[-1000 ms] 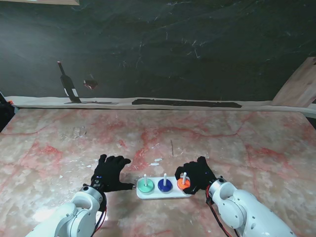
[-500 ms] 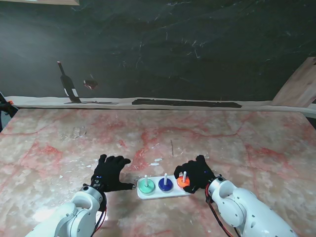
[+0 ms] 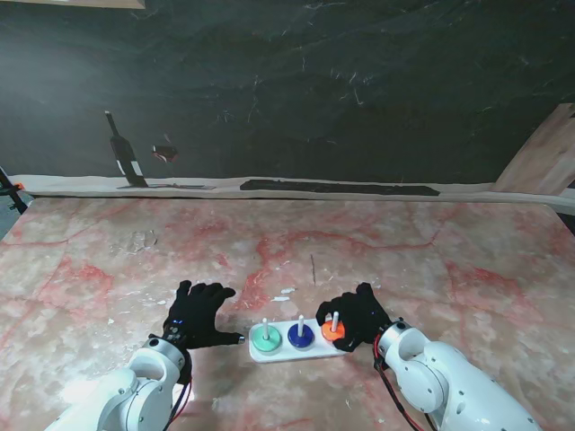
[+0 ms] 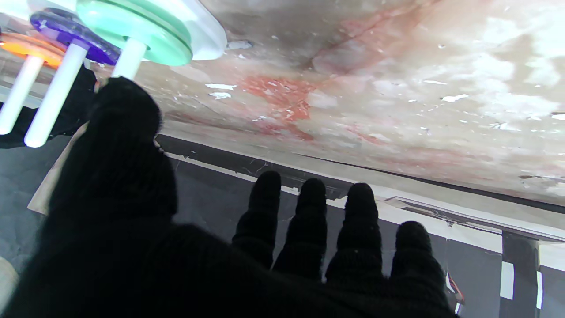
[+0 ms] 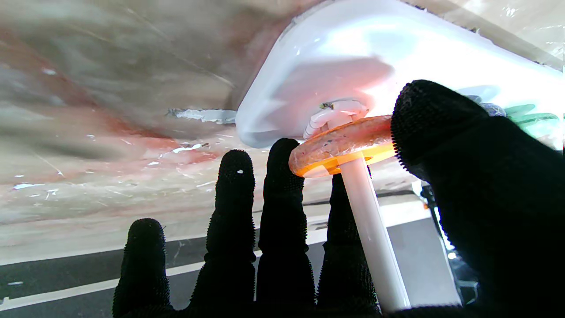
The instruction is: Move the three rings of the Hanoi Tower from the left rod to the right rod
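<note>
You are looking at the orange ring (image 3: 333,332) sitting partway up the right rod (image 3: 334,319), clear of the white base (image 3: 301,350), with your right hand (image 3: 358,316) grasping it: in the right wrist view the thumb is pressing one edge of the ring and a fingertip (image 5: 284,154) is touching the opposite edge. The blue ring (image 3: 300,337) is resting on the middle rod and the green ring (image 3: 265,338) on the left rod. Your left hand (image 3: 199,313) is hovering just left of the base, released, fingers spread, holding nothing. The base is sitting close to the near edge of the marble table (image 3: 467,260), and wide bare surface is stretching far and to both sides.
</note>
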Controlling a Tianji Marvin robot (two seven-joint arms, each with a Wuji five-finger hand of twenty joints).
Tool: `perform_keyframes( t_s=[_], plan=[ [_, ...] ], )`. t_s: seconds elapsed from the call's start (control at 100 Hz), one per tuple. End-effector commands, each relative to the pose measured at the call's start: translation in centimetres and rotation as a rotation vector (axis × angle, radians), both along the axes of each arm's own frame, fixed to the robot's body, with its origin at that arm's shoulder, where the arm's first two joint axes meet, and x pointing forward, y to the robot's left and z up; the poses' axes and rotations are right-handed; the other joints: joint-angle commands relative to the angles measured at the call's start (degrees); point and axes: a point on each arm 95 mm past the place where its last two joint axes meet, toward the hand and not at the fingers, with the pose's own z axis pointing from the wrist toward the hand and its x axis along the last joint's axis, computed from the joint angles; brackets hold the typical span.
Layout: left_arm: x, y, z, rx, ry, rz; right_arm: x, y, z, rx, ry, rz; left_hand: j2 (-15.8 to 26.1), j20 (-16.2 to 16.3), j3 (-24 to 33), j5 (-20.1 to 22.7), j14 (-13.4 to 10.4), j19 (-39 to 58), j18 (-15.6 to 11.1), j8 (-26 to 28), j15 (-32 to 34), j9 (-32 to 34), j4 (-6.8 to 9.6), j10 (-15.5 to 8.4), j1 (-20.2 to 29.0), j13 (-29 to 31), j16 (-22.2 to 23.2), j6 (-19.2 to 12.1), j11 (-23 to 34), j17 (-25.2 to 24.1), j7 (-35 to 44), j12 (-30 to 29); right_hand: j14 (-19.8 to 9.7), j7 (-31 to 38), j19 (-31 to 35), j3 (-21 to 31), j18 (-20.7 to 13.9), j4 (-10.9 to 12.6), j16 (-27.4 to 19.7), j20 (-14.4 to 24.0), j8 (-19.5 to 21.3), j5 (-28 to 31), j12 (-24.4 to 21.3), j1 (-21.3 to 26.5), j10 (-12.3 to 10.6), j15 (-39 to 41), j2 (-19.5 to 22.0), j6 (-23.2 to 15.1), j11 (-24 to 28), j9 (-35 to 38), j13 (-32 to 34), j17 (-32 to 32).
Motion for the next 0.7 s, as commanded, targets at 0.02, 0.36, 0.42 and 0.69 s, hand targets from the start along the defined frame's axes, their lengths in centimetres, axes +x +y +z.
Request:
perform_keyframes(
  t_s=[0.02, 0.36, 0.42, 0.69],
  plan=[
    [-0.2, 0.0, 0.0, -0.006, 0.000, 0.003, -0.4, 0.5, -0.2, 0.006, 0.003, 0.006, 0.8, 1.3, -1.6, -0.8, 0.9, 0.2, 0.6, -0.4, -0.7, 0.0, 2.89, 1.6, 1.0, 1.1, 0.1, 0.1, -0.2, -0.6, -1.2, -0.7, -0.8, 3.1, 1.4, 4.5, 1.3, 3.4, 0.2, 0.5, 0.9, 1.3, 0.8, 2.6, -1.5, 0.0, 2.9, -1.3, 1.4, 2.1, 1.0, -0.5],
    [-0.2, 0.0, 0.0, -0.009, 0.000, 0.003, -0.7, 0.5, 1.1, 0.033, -0.017, -0.016, 0.9, 1.6, -1.7, -0.7, 0.9, 0.7, 0.7, -0.4, -0.5, 0.2, 2.90, 1.5, 0.9, 1.4, 0.2, 0.0, -0.1, -0.6, -1.1, -0.6, -0.7, 3.0, 2.3, 4.6, 1.4, 3.4, 0.2, 1.0, 1.0, 1.2, 0.9, 2.8, -1.2, 0.0, 2.8, -1.0, 1.3, 1.8, 1.0, -0.5],
    [-0.2, 0.1, 0.0, -0.010, 0.000, 0.002, -0.8, 0.5, 1.4, 0.039, -0.020, -0.021, 0.9, 1.6, -1.7, -0.7, 0.8, 0.7, 0.7, -0.4, -0.5, 0.2, 2.91, 1.6, 0.9, 1.5, 0.2, 0.1, -0.1, -0.6, -1.1, -0.6, -0.7, 3.0, 2.4, 4.6, 1.5, 3.4, 0.2, 1.0, 1.0, 1.1, 0.8, 2.8, -1.2, -0.1, 2.9, -1.0, 1.3, 1.7, 0.9, -0.5],
    [-0.2, 0.1, 0.0, -0.012, 0.000, 0.004, -1.1, 0.6, 3.5, 0.051, -0.052, -0.032, 1.0, 1.6, -1.7, -0.6, 0.9, 1.0, 0.8, -0.4, -0.4, 0.3, 2.93, 1.6, 0.9, 1.6, 0.3, 0.1, -0.1, -0.6, -1.1, -0.6, -0.6, 2.7, 2.4, 4.2, 1.5, 3.5, 0.1, 1.1, 1.0, 0.8, 0.8, 2.7, -1.1, -0.2, 3.5, -0.8, 1.1, 1.4, 0.8, -0.5]
  ],
)
